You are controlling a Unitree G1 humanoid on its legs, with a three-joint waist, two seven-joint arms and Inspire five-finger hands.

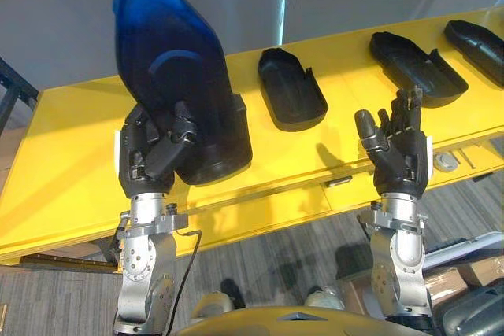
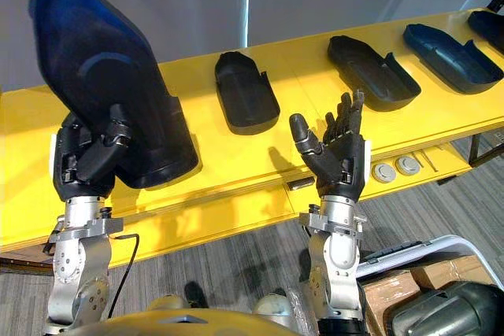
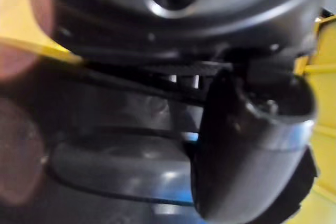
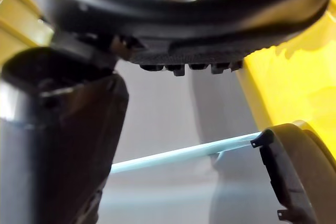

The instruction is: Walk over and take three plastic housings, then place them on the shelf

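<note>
Dark, glossy, shoe-shaped plastic housing (image 1: 169,60) stands upright in our left hand (image 1: 153,155), whose fingers and thumb curl round its lower end above the flat yellow table (image 1: 63,171). Our right hand (image 1: 398,151) is raised empty, fingers straight. We see a middle black housing (image 1: 291,88), a right black housing (image 1: 417,68) and a far-right black housing (image 1: 476,45) lying apart on the table.
</note>
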